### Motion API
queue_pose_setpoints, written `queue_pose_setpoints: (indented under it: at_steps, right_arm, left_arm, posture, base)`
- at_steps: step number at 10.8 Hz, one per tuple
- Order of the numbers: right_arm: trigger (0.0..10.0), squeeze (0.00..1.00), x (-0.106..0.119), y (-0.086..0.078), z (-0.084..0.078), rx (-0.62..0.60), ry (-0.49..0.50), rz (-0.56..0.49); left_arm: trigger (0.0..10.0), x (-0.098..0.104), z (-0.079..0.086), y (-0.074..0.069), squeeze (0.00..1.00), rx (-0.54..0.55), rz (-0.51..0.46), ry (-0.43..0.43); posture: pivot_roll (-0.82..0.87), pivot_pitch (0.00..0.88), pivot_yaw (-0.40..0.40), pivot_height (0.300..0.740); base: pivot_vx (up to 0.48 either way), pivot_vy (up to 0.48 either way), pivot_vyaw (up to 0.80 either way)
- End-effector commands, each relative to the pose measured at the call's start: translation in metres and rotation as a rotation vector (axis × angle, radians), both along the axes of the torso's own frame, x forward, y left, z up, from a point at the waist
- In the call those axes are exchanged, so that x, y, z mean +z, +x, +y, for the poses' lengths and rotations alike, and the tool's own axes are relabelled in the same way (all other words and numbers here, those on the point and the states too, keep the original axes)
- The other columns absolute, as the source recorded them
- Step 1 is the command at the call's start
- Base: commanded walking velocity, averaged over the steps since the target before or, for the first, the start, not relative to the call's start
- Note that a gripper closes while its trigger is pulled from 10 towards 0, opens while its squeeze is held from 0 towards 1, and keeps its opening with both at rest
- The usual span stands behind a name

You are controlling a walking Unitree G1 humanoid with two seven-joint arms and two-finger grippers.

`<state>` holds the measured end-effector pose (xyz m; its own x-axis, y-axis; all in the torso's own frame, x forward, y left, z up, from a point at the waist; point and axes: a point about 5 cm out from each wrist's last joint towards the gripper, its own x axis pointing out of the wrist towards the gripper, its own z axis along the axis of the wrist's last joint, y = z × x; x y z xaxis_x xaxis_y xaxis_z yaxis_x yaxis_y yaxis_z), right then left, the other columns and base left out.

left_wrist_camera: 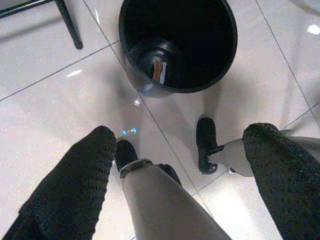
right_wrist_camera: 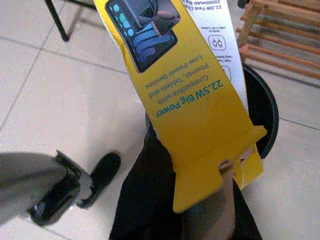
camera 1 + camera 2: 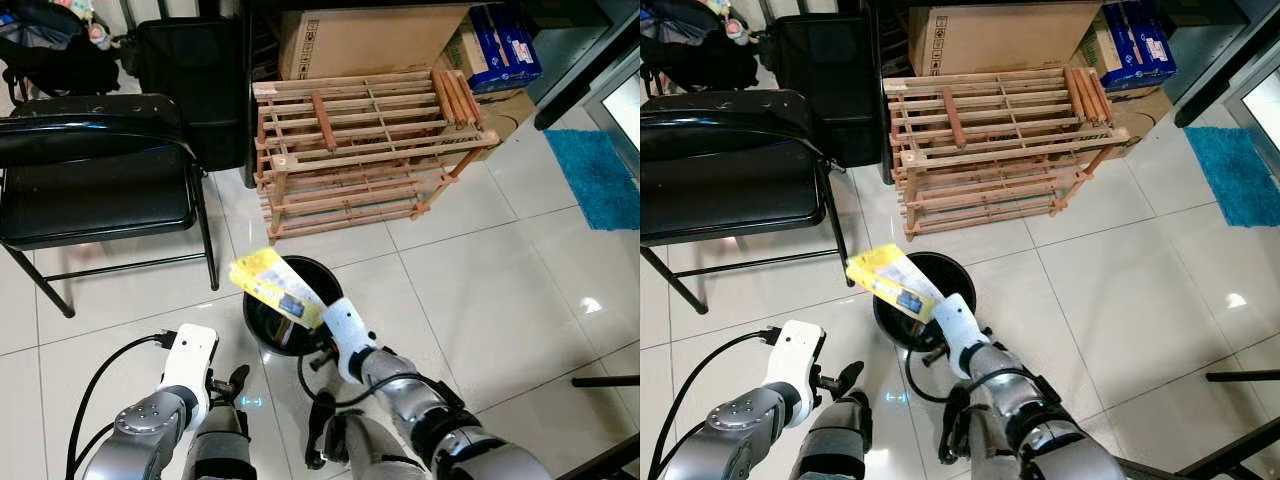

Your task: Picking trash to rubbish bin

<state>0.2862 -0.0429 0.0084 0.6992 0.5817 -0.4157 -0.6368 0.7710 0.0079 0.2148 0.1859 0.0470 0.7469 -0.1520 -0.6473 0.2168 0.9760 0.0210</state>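
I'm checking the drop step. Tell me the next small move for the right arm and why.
Probably open the right gripper and let go. It is shut on the flat yellow cardboard package, which hangs tilted over the open round black plastic bin, so the package should fall in, though its upper end reaches past the bin's left rim.

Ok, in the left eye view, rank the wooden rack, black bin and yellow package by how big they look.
1. Wooden rack, largest.
2. Black bin.
3. Yellow package, held over the bin by the right gripper; it is nearer the camera, so this ranking is unsure.
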Motion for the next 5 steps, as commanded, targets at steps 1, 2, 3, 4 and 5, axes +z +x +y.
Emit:
queue_pose_setpoints:
  at_steps: [1,2,3,4,5]
  right_arm:
    - [10.0,0.28,-0.0033,-0.0020,-0.0040,-0.033,0.037,0.030]
    - [10.0,1.00,-0.0008,0.0005,-0.0042,-0.053,0.067,0.034]
    - [10.0,1.00,0.0018,0.0031,-0.0048,-0.064,0.084,0.028]
    - [10.0,1.00,0.0026,0.0039,-0.0054,-0.071,0.098,0.030]
    - [10.0,1.00,0.0023,0.0038,-0.0064,-0.075,0.102,0.032]
  left_arm:
    - [10.0,-0.0055,-0.0056,-0.0054,0.00,-0.023,0.034,-0.015]
    - [10.0,-0.0058,-0.0057,-0.0057,0.00,-0.023,0.035,-0.014]
    - [10.0,-0.0068,-0.0061,-0.0062,0.00,-0.024,0.037,-0.012]
    - [10.0,-0.0072,-0.0067,-0.0063,0.00,-0.025,0.038,-0.014]
    - [10.0,-0.0076,-0.0074,-0.0066,0.00,-0.027,0.038,-0.014]
  posture:
    - [0.56,0.353,-0.176,0.740]
    - [0.56,0.353,-0.176,0.740]
    - [0.56,0.355,-0.178,0.740]
    - [0.56,0.355,-0.178,0.740]
    - [0.55,0.358,-0.178,0.740]
  base:
    - [0.000,0.000,0.00]
    - [0.000,0.000,0.00]
    - [0.000,0.000,0.00]
    - [0.000,0.000,0.00]
    - [0.000,0.000,0.00]
